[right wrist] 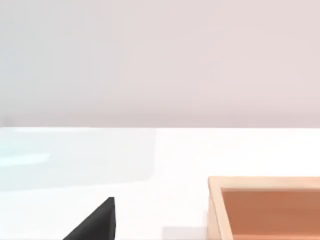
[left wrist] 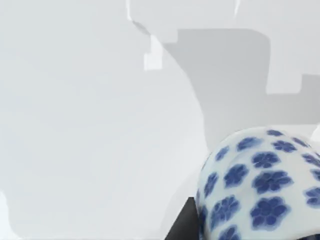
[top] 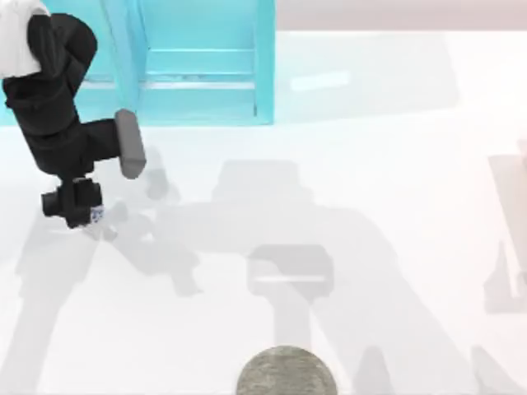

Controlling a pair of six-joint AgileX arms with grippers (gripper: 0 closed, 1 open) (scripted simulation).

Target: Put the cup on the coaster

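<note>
Our left gripper [top: 82,216] jaws pinch the cup [left wrist: 260,187] at the desk's left, the coaster [top: 286,372] lying well off to the right and nearer us.

You will find no words, numbers, labels or signs to read in any of these views. The cup [left wrist: 260,185] has only blue flower shapes on it, and those are not letters. The coaster [top: 286,372] has only a grey stone look, with no marks you can read.
</note>
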